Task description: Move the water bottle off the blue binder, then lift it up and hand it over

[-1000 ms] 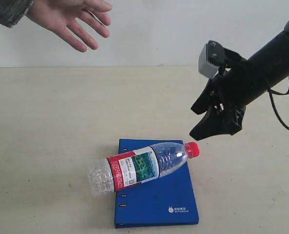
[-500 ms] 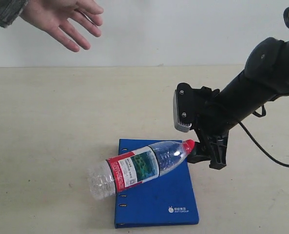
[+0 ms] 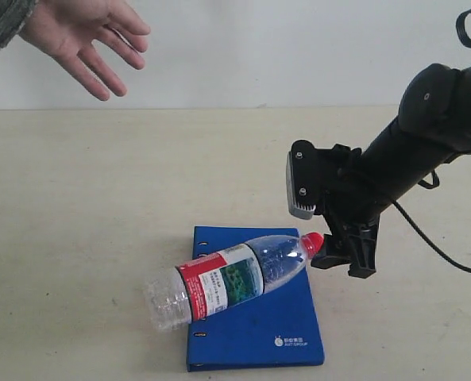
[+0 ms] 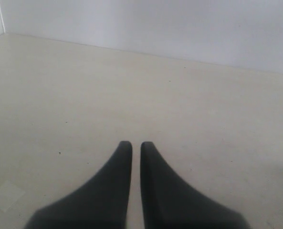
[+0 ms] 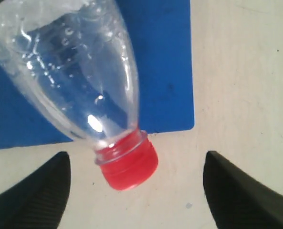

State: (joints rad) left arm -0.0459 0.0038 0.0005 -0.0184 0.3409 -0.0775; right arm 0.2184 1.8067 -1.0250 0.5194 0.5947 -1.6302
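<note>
The bottle (image 3: 227, 276) lies on its side across the binder (image 3: 259, 337) near the table's (image 3: 76, 198) near edge, its red cap (image 5: 131, 168) just past the binder's edge. The right jaws stand released, spread either side of the cap, not touching. The left jaws are clenched on nothing.

Clear water bottle (image 3: 276, 255), red cap (image 3: 312, 242), red-white-green label (image 3: 223, 280); bright blue binder (image 3: 259, 327); black right tool (image 3: 341, 260); beige table (image 3: 100, 198).
</note>
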